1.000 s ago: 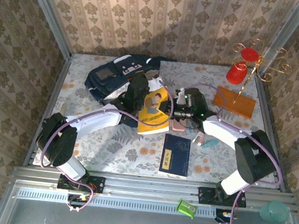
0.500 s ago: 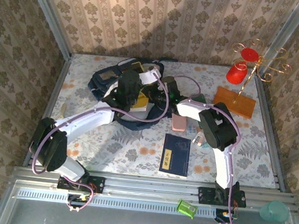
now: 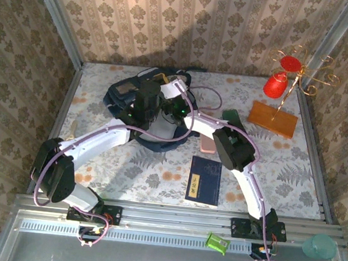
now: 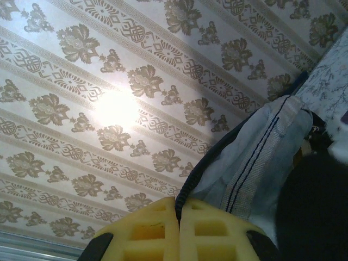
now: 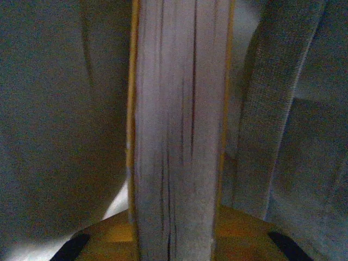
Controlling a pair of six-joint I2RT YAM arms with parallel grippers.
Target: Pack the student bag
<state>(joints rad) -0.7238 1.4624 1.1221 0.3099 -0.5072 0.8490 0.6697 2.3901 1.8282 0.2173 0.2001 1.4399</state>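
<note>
The bag [image 3: 119, 95] lies at the far left of the worktop [image 3: 126, 170], close to the back wall, with both arms reaching into it from the near side. The left hand [image 3: 146, 101] sits over the bag's middle. In the left wrist view its yellow fingers [image 4: 147, 231] are pressed together on a dark corded edge of the bag [image 4: 254, 159], holding that edge up, with pale lining and a striped strap rising just beside them. The right hand [image 3: 172, 111] is at the bag's right side, touching the opening. In the right wrist view it is clamped on a yellow book [image 5: 179, 125], seen page-edge on and standing upright between the fingers, with grey bag fabric [image 5: 54, 109] close on both sides.

There is one bag and there are two books: the yellow one in the right hand and a blue book [image 3: 204, 179] lying flat near the front, well apart from the bag. Between them lies one small pink item [image 3: 208, 145]. At the far right are one orange board [image 3: 273, 119] and one red cup [image 3: 276, 85] hanging on a gold wire stand [image 3: 304, 72].
</note>
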